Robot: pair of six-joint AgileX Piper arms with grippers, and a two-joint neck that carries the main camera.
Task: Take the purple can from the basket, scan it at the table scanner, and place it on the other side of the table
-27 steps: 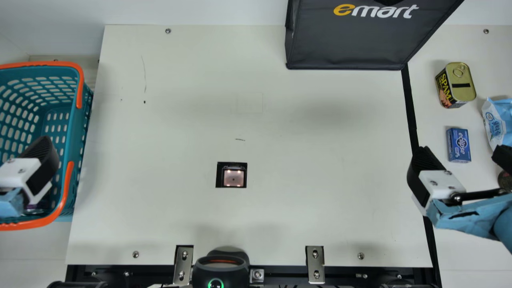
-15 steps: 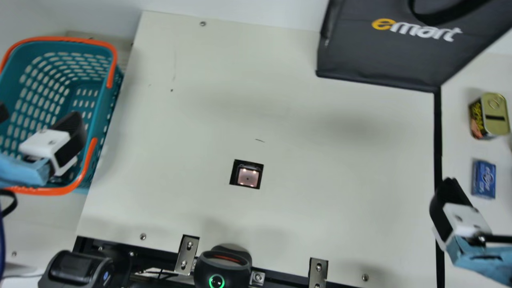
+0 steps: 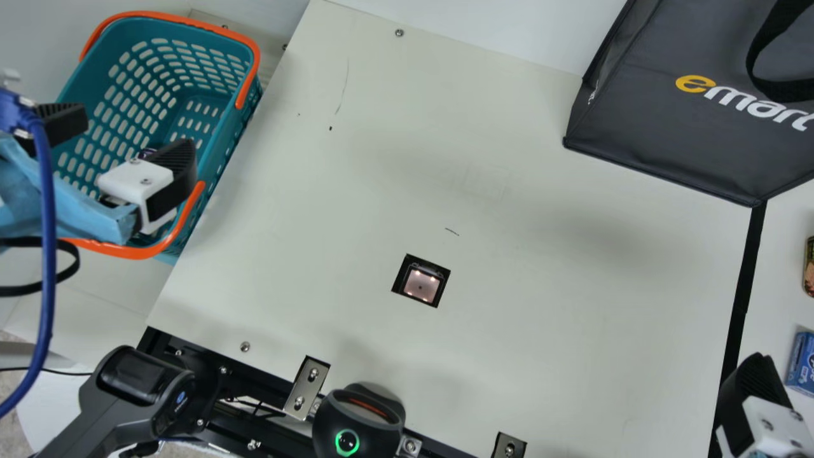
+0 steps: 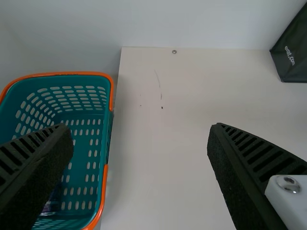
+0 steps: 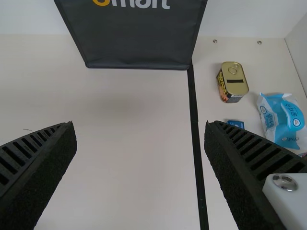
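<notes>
Cream counter (image 3: 572, 305), pale wall behind; scanner window (image 3: 421, 285) lit in the surface, dark bag (image 3: 668, 127) at the far right. Teal basket (image 3: 219, 156), orange-rimmed, stands just beside the counter's left edge.

Left tool (image 3: 121, 149): by my main view, over the basket; ribbed fingers wide apart, nothing held. Purple can: partly hidden, but I think it is the dark item with a purple tinge (image 4: 52, 203) low in the basket, as the left wrist view has it.

Right tool (image 3: 753, 388): main view's lower right corner, near the black strip (image 3: 741, 292). My right wrist view gives its fingers wide apart, grip unoccupied. Beyond the strip I log a gold-topped tin (image 5: 232, 81), a blue box (image 3: 802, 362) and a light-blue packet (image 5: 283, 120).
</notes>
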